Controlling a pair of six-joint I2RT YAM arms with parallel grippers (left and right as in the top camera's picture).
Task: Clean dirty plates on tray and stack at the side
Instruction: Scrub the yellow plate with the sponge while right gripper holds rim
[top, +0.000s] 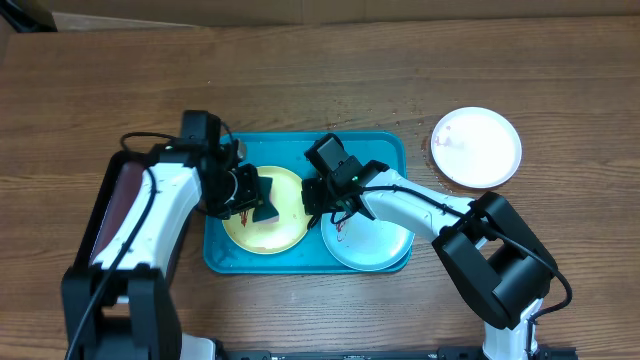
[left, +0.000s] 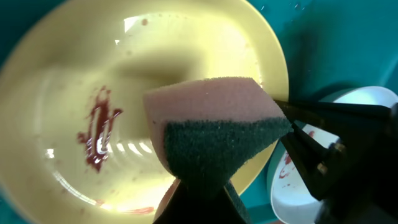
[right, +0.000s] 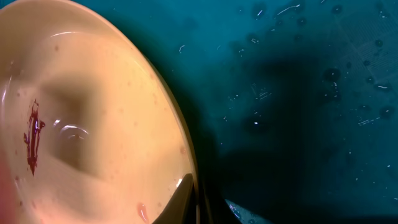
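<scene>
So, right gripper (top: 316, 194) mostly cut off in wrist cam at yellow plate (top: 288, 224) right rim, can't tell grip. Left gripper (left: 200, 199) pinches sponge (left: 214, 118) above it; tray (top: 392, 150) far-right corner open.

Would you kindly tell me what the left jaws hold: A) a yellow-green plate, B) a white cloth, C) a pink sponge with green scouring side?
C: the left gripper pinches a pink sponge with a dark green scouring face above the yellow-green round plastic plate.
</scene>
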